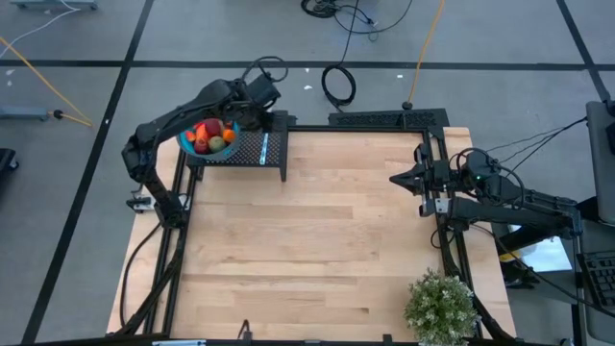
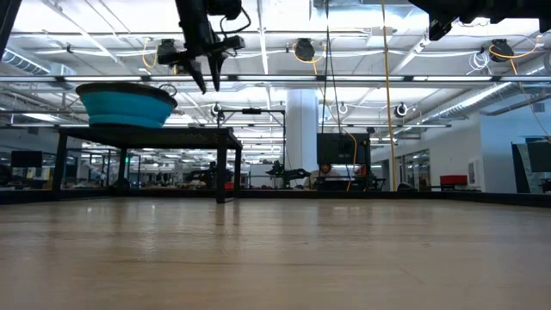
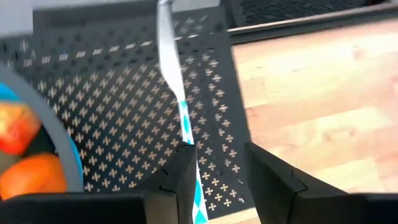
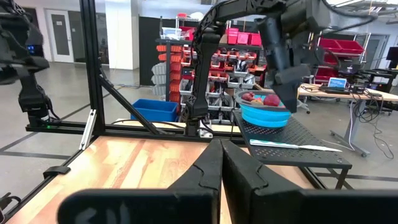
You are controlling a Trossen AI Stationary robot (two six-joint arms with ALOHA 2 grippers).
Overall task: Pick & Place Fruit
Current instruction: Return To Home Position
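Pale wood worktop (image 1: 307,240). Right hand (image 4: 221,146) waits at its right edge, fingers pressed together. Far left, a black perforated shelf (image 1: 272,161) carries the blue bowl (image 2: 125,108) holding the fruit (image 1: 211,136), with a knife (image 3: 174,81) lying just right of it. The left hand (image 3: 217,149) hangs above the knife, fingers partly open.

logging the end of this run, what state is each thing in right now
fruit: piled in the blue bowl
blue bowl: upright on the shelf
knife: flat on the shelf, beside the bowl
left tool: partly open, empty, above the knife
right tool: shut, empty, at the table's right edge
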